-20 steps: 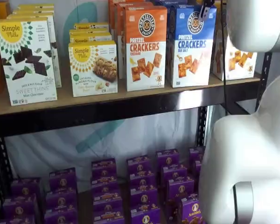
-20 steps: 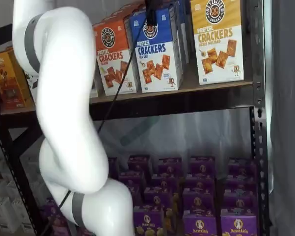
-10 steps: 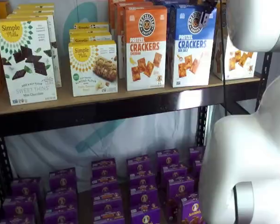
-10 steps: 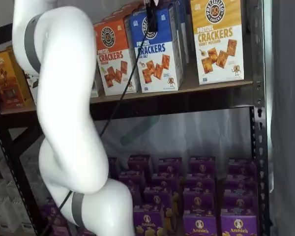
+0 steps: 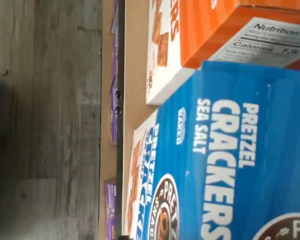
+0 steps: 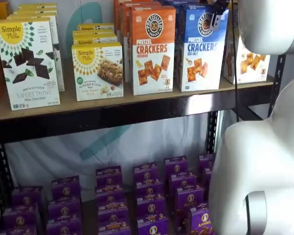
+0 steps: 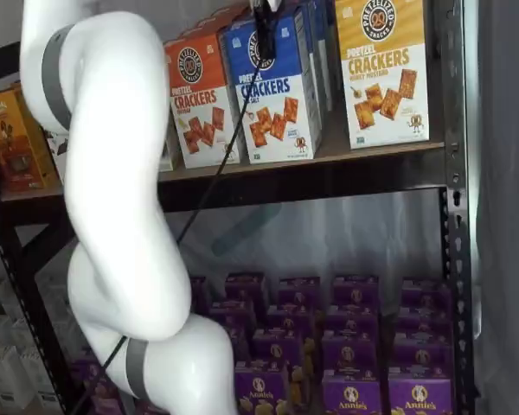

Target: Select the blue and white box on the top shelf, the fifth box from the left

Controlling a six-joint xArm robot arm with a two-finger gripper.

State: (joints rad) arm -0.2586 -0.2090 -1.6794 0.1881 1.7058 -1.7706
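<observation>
Claw (image 7: 265, 35) hangs from the top edge in both shelf views, only the black fingers showing, a cable running down beside them; fingers sit right over the upper front of the blue and white box (image 7: 278, 86), across its round logo. Finger (image 6: 216, 18) shows as one dark piece against the box's top right corner, no gap readable, so can't tell whether the claw is wide, narrow or gripping. The Pretzel Crackers Sea Salt box stands upright at the front edge of the top shelf (image 6: 137, 105), blue upper half, white lower half with cracker pictures. Just beside it on one side is the orange Cheddar box (image 6: 153, 49), near touching; on the other side, with a clear gap in a shelf view, the yellow-topped Honey Mustard box (image 7: 382, 69). More boxes of the same kinds are stacked behind them. Wrist view is turned on its side and filled with the blue box's (image 5: 230, 150) top face and front, "PRETZEL CRACKERS SEA SALT" legible, orange box (image 5: 225, 30) next to it, shelf board edge and grey floor beyond. Further along the shelf: Simple Mills almond flour bars box (image 6: 98, 71) and Sweet Thins box (image 6: 28, 63). Below, rows of purple Annie's boxes (image 7: 355, 389). White arm (image 7: 112, 190) fills the foreground in both shelf views.
</observation>
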